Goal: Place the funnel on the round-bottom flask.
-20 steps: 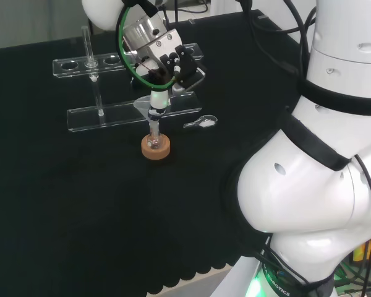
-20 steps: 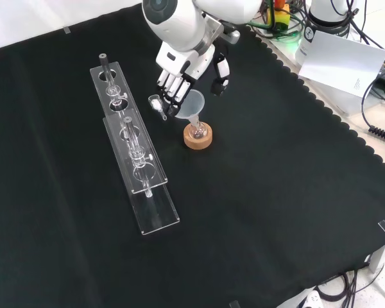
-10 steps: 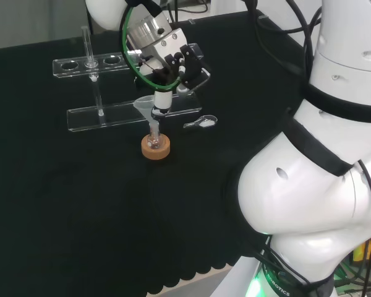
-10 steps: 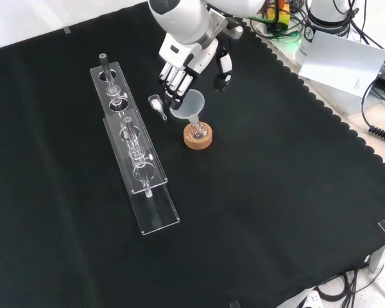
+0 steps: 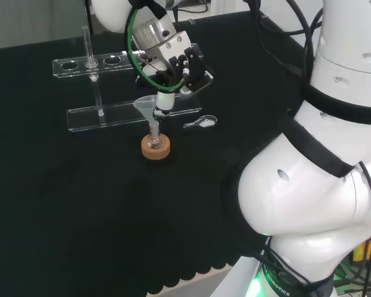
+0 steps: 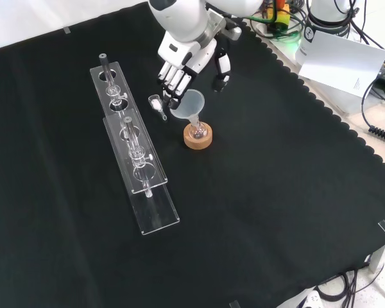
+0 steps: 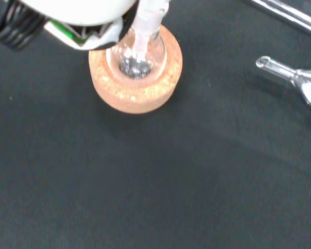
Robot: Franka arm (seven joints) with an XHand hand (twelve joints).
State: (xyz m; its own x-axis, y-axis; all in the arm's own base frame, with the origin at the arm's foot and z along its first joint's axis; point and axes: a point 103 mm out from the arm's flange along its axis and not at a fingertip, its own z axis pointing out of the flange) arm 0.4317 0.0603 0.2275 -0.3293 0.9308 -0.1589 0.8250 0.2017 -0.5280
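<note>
A clear funnel [image 5: 146, 106] [image 6: 190, 102] stands with its stem in the neck of a small round-bottom flask [image 5: 153, 135] [image 6: 197, 131] [image 7: 134, 56]. The flask rests on a cork ring [image 5: 156, 149] [image 6: 197, 139] [image 7: 140, 94]. My hand [image 5: 173, 67] [image 6: 185, 59] hangs just above and behind the funnel in the front view, open. Its fingers [image 6: 171, 82] point down, straight, close to the funnel's rim, and I cannot tell whether they touch it. The thumb stands apart on the other side. In the wrist view the flask holds a little dark matter at its bottom.
One clear two-tier rack with thin glass tubes stands left of the flask in the front view. A clear spoon [image 5: 201, 122] [image 6: 157, 104] [image 7: 296, 81] lies between rack and cork ring. The cloth's scalloped edge [image 6: 321, 106] runs at the front view's right.
The hand has barely moved, its fingers still close to the funnel's rim. The funnel stays in the flask's neck.
</note>
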